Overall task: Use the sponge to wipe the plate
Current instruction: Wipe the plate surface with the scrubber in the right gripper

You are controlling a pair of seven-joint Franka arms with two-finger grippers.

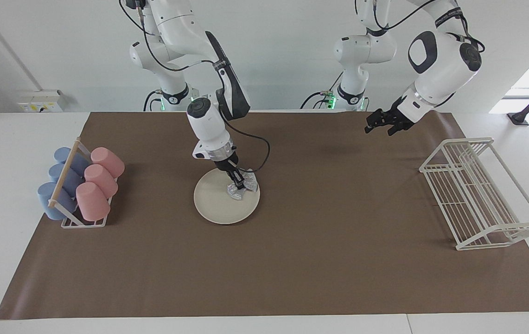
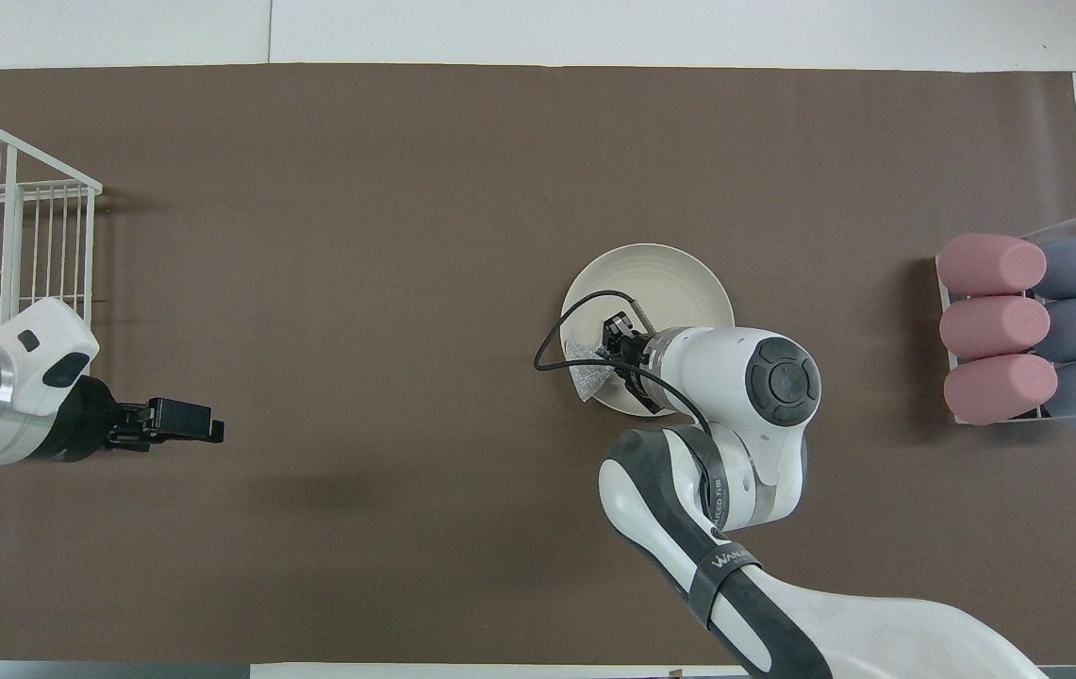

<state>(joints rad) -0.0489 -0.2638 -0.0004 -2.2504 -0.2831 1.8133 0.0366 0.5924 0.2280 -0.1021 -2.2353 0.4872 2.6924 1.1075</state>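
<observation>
My right pincer (image 1: 240, 183) is clamped on the sponge (image 1: 241, 189), pressing it onto the plate (image 1: 220, 204).

The sponge is a small, wrinkly silver-white wad sitting at the plate's edge toward my left arm's end of the desk (image 1: 292, 260); from overhead it pokes slightly past the rim, and my own wrist and cable cover the part of the plate nearest me. The plate is round, flat and cream-white, lying on the brown mat (image 1: 315, 278) about midway along the desk. My left pincer (image 1: 381, 124) hangs spread wide with nothing in it, waiting over the mat near the white wire rack (image 1: 480, 195), whose outer end the overhead view cuts off. Pink and blue cups (image 1: 83, 183) lie in a holder at my right arm's end.
</observation>
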